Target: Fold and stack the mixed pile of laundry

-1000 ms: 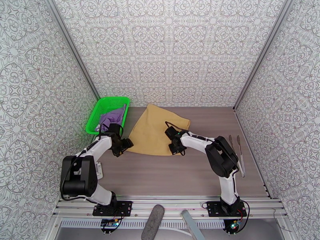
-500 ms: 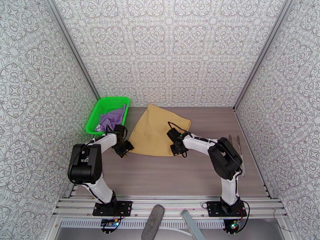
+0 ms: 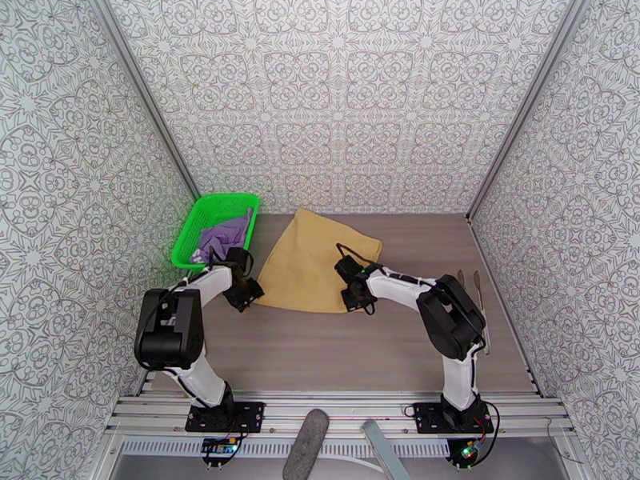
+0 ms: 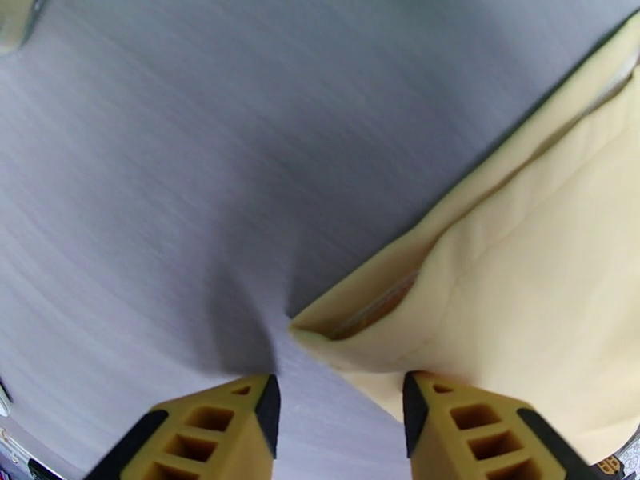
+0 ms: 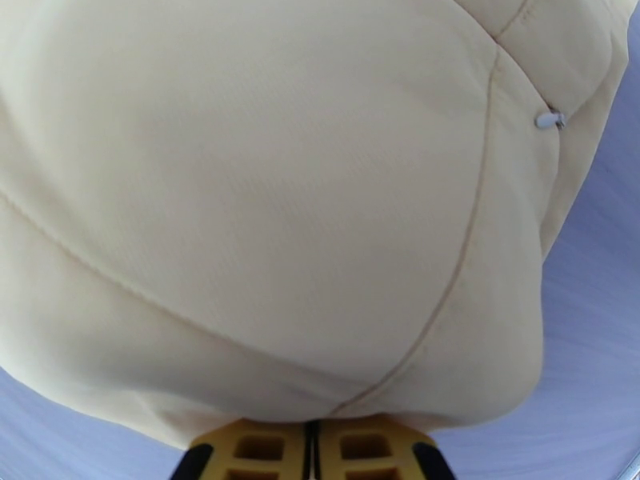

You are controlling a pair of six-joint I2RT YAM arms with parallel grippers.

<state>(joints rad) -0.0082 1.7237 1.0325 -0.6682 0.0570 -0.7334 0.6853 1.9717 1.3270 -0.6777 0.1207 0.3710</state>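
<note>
The tan garment (image 3: 308,262) lies spread on the table (image 3: 344,354). The left gripper (image 4: 336,410) stands with jaws apart at its 7 o'clock corner. The right gripper (image 5: 312,443) is pinched together on its 5 o'clock hem. The purple shirt (image 3: 222,234) sits in the green basket (image 3: 186,242) at 10 o'clock.

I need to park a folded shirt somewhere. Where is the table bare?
The widest bare table is the near strip between the tan garment and the arm bases. A smaller patch lies between the garment and the metal tools at right. The far left is crowded by the green basket.
</note>
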